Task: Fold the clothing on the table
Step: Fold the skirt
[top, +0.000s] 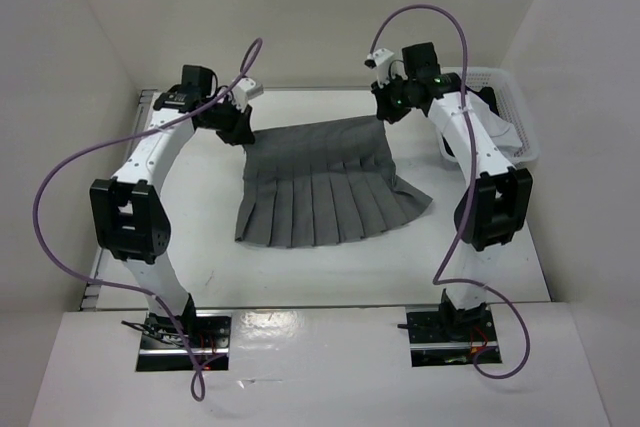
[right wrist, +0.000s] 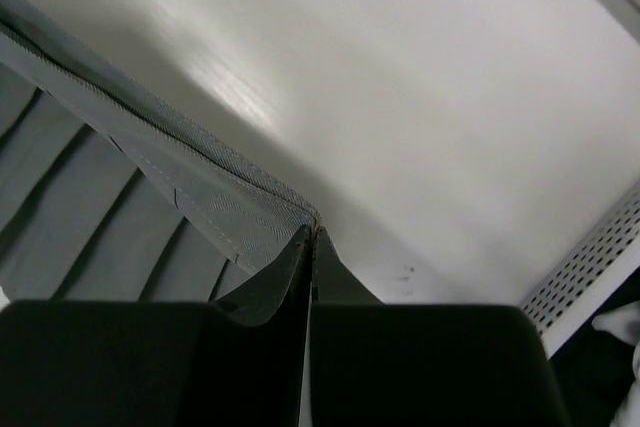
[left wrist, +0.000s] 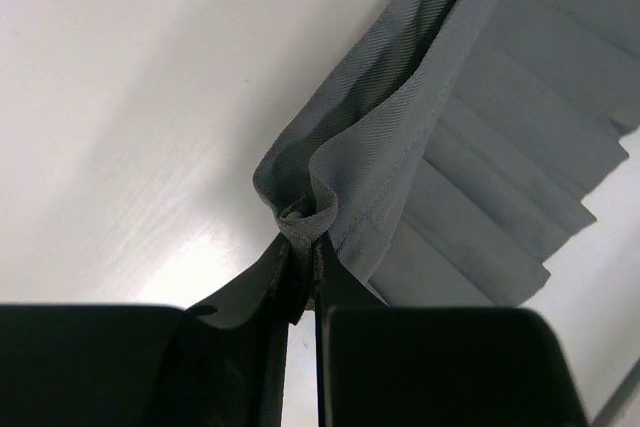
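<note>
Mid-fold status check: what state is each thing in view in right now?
skirt: not yet folded, far edge lifted off the table, both far corners pinched.
left gripper: jaws shut on the skirt's bunched corner.
right gripper: jaws shut on the skirt's other far corner.
basket: at the table's right side, apart from the skirt.

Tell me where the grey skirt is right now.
In the top view the grey skirt is at the centre, its far corners held up off the table by the left pincer and the right pincer; the white basket sits to its right.
</note>
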Robot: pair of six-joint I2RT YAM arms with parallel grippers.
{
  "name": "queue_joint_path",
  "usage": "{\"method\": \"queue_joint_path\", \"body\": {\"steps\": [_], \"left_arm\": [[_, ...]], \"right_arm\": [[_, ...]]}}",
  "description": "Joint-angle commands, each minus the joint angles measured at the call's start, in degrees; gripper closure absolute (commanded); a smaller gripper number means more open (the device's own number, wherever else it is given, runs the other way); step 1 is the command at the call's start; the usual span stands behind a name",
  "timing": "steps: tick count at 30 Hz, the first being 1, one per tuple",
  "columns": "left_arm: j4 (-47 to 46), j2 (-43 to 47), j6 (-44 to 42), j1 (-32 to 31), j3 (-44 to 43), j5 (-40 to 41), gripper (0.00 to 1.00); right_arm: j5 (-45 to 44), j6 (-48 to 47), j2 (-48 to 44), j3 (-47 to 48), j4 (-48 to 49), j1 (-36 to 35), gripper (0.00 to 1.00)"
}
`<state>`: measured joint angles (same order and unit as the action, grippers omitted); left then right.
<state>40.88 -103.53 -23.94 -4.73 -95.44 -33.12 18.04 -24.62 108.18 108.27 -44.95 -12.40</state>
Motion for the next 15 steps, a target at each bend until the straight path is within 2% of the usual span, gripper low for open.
{"method": "queue_joint_path", "body": {"steps": [1,8,15], "left_arm": [[3.67,3.42,-4.09,-1.06,3.15,-0.8,1.0],[8.06,7.81,-5.85,-5.55,10.26,0.07,1.0],[12.99,7.81,-7.08,-9.15,13.35,-0.45,1.0]], "right_arm": [[-2.74,-5.87,-6.57,-3.76,-2.77,-0.25,1.0],[-4.07,-11.92,-11.85,-10.53,-6.72,-0.77,1.0],[-2.23,-17.64,-12.56,-14.31,-13.05,-1.92,1.0]]}}
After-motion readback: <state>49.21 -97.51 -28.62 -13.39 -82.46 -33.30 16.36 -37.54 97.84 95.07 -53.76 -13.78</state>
